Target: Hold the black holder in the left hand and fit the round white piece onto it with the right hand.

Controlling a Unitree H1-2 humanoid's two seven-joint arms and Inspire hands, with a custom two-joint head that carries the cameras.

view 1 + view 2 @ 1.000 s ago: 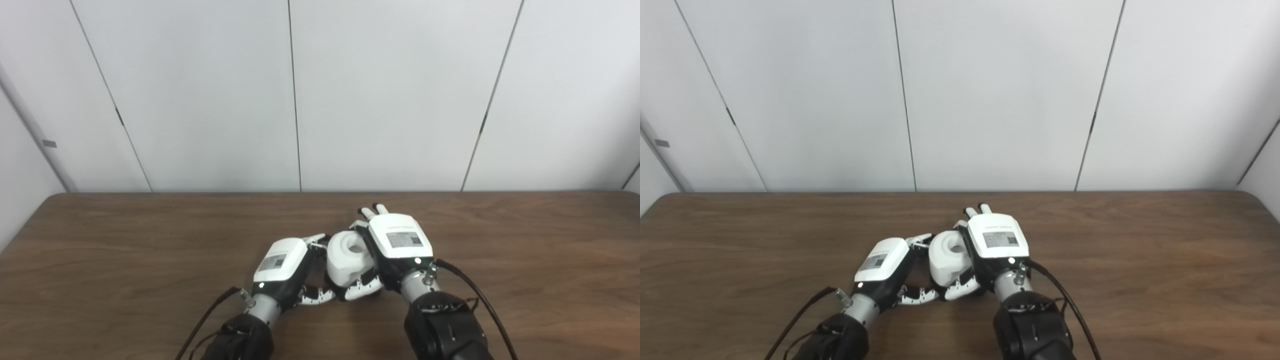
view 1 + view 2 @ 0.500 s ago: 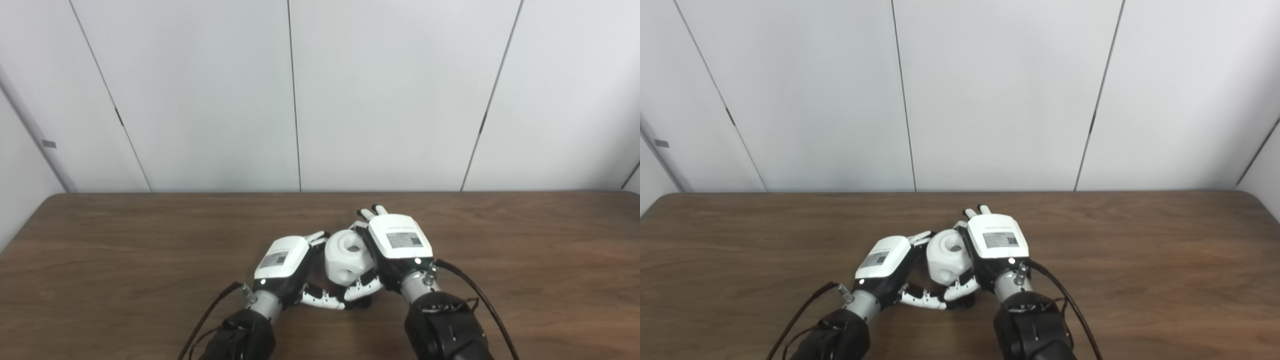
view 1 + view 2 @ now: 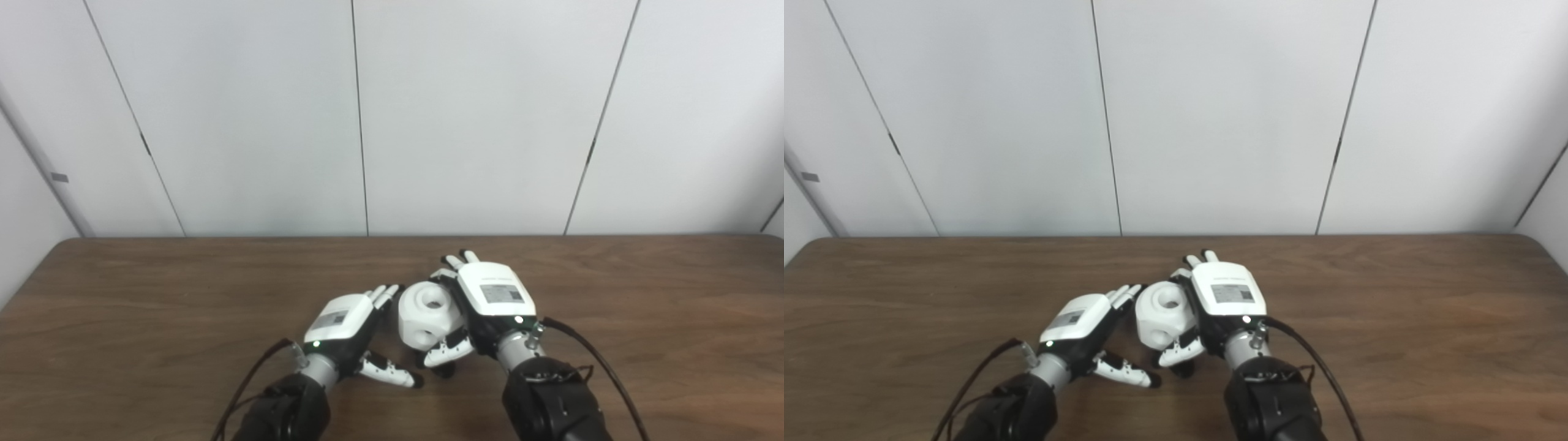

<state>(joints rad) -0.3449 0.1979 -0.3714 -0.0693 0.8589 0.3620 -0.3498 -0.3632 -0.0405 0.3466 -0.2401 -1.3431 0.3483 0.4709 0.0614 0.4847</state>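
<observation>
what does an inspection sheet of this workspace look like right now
surface: brown wooden table, no marks seen
job's things: round white piece held at table centre; black holder barely visible beneath it
clutter: nothing seen
hands: left hand open, fingers spread beside the piece; right hand shut on the piece
cables: black cable from the right wrist, another from the left wrist
surroundings: white panelled wall behind the table

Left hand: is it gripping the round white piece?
No. The left hand is open beside the round white piece, a gap between them; only the right hand touches it.
</observation>
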